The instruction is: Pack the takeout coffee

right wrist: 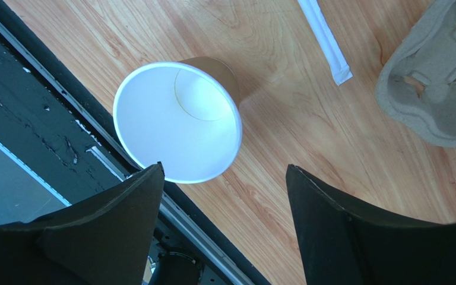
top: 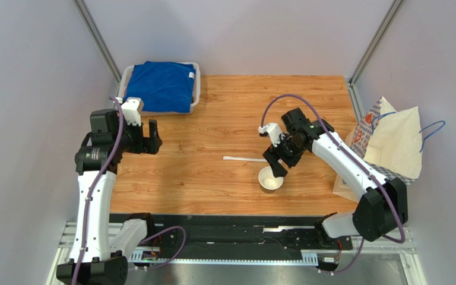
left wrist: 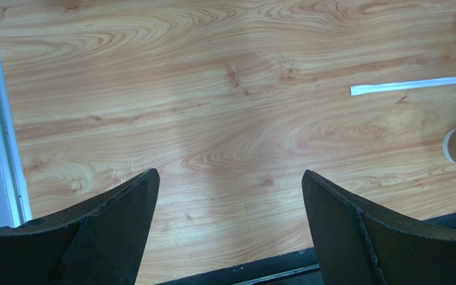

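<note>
Takeout coffee cup (top: 271,179) stands upright near the front edge of the tabletop (top: 212,119), right of centre, with its mouth open and its white interior showing. Right hand (top: 278,165) hangs just above the far side of the cup with its fingers spread wide and nothing between them. In the right wrist view, one fingertip (right wrist: 147,184) overlaps the rim; contact cannot be confirmed. White wrapped straw (top: 245,159) lies flat just left of this hand, and a moulded pulp carrier (right wrist: 435,77) lies near it. Left hand (top: 152,138) is well apart at the left side, spread wide and empty. Paper bag (top: 390,139) sits at the right edge. Blue cloth (top: 162,86) fills a white tray (top: 198,89) at the far left corner.
</note>
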`<state>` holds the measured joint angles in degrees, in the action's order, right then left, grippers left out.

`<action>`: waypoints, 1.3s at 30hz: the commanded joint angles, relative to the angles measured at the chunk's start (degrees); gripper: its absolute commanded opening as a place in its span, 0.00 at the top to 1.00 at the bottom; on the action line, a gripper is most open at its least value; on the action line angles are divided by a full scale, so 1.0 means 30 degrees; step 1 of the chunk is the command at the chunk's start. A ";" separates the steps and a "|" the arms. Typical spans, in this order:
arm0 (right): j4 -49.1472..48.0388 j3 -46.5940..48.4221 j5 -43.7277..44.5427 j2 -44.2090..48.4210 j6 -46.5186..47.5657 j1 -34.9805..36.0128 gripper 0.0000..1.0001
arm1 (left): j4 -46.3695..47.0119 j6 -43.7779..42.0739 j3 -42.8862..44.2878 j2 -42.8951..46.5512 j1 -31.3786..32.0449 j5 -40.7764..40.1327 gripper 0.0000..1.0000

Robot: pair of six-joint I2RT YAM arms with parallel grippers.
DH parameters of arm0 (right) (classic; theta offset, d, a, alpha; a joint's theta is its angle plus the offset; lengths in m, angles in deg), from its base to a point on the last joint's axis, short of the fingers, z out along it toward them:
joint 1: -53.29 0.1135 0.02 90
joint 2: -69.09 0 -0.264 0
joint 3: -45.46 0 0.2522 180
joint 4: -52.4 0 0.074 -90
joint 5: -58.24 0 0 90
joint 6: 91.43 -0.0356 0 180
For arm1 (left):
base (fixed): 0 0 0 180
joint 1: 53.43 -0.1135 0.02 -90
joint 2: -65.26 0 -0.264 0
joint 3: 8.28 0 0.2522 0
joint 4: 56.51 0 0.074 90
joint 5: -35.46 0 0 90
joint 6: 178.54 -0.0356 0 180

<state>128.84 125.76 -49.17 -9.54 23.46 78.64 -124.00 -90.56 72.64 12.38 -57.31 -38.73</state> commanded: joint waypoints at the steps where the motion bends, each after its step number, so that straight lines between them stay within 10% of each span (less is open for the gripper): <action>1: -0.1290 -0.0674 0.0324 -0.0420 0.0436 0.0224 0.23 | 0.0918 0.0409 0.0087 0.0167 0.0004 0.0735 0.01; 11: -0.2785 -0.1439 0.0002 -0.1504 0.0231 0.0516 0.43 | 0.0949 0.0556 0.0144 -0.0302 0.0033 0.0208 0.01; 20: -0.3488 -0.1031 -0.0115 -0.2090 -0.0793 0.2212 1.00 | 0.1037 0.0498 -0.0002 -0.0566 0.0004 -0.0290 0.01; 39: -0.5570 0.5561 0.2667 -0.8125 -0.4133 0.5380 1.00 | 0.0890 -0.0761 -0.0178 -0.1298 0.0004 -0.1052 0.01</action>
<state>114.74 138.02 -45.23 -31.58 13.38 94.61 -122.95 -91.24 72.24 8.86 -57.31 -41.42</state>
